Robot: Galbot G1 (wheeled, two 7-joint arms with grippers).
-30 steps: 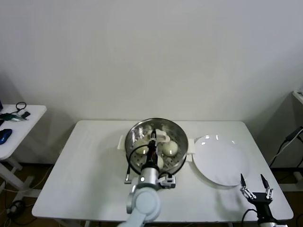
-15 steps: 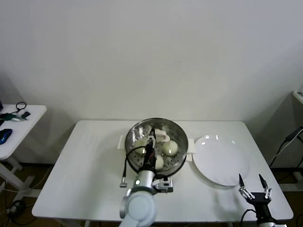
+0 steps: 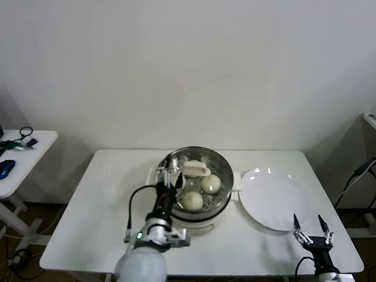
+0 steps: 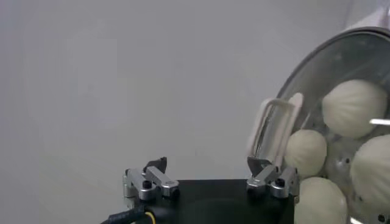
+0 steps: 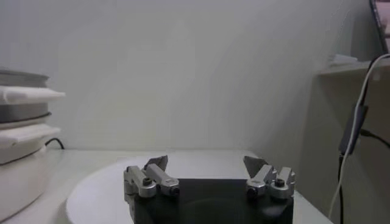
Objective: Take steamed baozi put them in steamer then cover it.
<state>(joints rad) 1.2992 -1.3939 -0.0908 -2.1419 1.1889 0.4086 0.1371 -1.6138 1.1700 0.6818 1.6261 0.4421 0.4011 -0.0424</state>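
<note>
The steel steamer (image 3: 218,201) stands on its cream base mid-table, and the glass cover (image 3: 205,158) rests on it. The cover's cream handle (image 3: 195,170) sits at centre. Cream-white baozi (image 3: 211,184) show through the glass; the left wrist view shows several of these baozi (image 4: 353,106) under the cover (image 4: 341,64). My left gripper (image 3: 168,171) hovers open just left of the handle (image 4: 274,131), holding nothing, and the wrist view shows the same left gripper (image 4: 207,165) clear of it. My right gripper (image 3: 308,226) waits open at the table's front right, also empty as the right gripper (image 5: 207,163) in its own wrist view.
A flat white plate (image 3: 273,200) lies right of the steamer, just ahead of the right gripper, and appears in the right wrist view as the plate (image 5: 97,185). The white table (image 3: 106,205) stretches to the left. A small side table (image 3: 17,158) with cables stands far left.
My left gripper has gone from shut on the cover's handle to open, letting it go, and has drawn left and back. The right gripper has barely shifted.
</note>
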